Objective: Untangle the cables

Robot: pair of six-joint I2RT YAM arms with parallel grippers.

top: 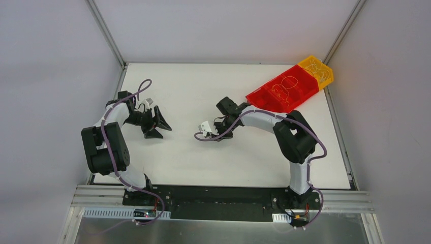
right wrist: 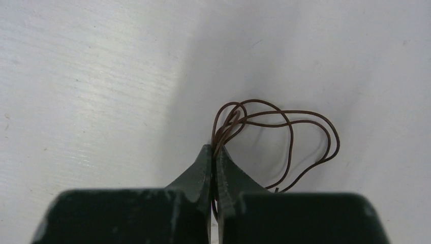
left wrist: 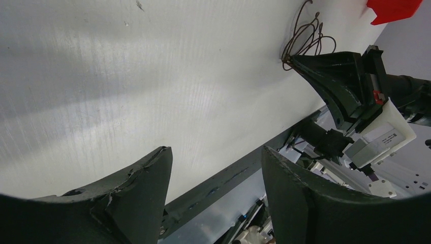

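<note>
A thin dark-brown cable point(right wrist: 290, 127) lies in a few loose loops on the white table. My right gripper point(right wrist: 213, 150) is shut on one end of this bundle, its tips down at the table. The left wrist view shows the same loops point(left wrist: 305, 35) rising from the right gripper's tip point(left wrist: 290, 61). In the top view the right gripper point(top: 226, 105) is at mid-table and the cable is too fine to make out. My left gripper point(top: 158, 126) is open and empty, left of centre, well apart from the cable. Its fingers point(left wrist: 152, 173) stand wide apart.
A red tray point(top: 264, 96) holding thin pale wire loops lies at the back right. A yellow-orange tray point(top: 325, 76) with more loops adjoins it at the table's corner. Metal frame rails run along the table edges. The red tray's corner point(left wrist: 394, 7) shows in the left wrist view.
</note>
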